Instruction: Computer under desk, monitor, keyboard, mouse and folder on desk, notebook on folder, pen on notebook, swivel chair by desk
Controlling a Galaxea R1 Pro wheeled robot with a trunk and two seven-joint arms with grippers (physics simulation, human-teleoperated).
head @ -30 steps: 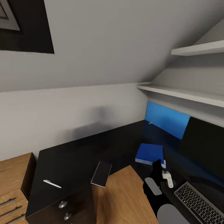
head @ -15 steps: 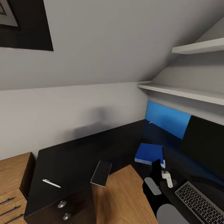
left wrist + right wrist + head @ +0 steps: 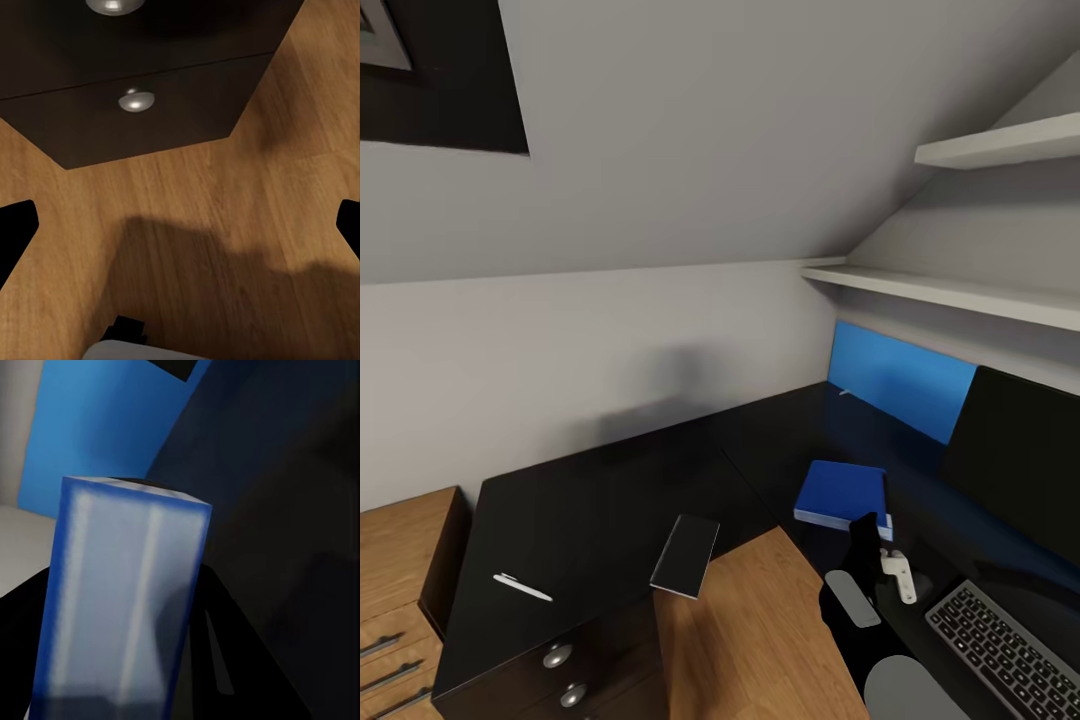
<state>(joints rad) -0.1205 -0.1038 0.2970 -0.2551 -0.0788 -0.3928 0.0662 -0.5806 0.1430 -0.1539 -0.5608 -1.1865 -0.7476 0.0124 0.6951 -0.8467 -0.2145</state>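
A blue folder [image 3: 842,493] lies flat over the black desk [image 3: 610,510], just left of the monitor [image 3: 1020,470]. My right gripper [image 3: 868,527] is shut on its near edge. In the right wrist view the folder's edge [image 3: 124,600] sits between the dark fingers [image 3: 225,660]. A dark notebook [image 3: 686,556] overhangs the desk's front edge. A white pen [image 3: 522,587] lies on the desk's left part. The keyboard [image 3: 1005,650] is in front of the monitor. My left gripper [image 3: 180,225] is open over the wooden floor [image 3: 225,210].
A blue panel [image 3: 905,385] leans on the wall behind the desk, under two white shelves [image 3: 960,295]. Desk drawers with round knobs [image 3: 557,656] are at the lower left, beside a wooden cabinet [image 3: 400,560]. A sloped ceiling hangs low over the desk.
The whole view has shifted slightly, so the camera moved. The right gripper still holds the folder in the same place; notebook and pen have not moved.
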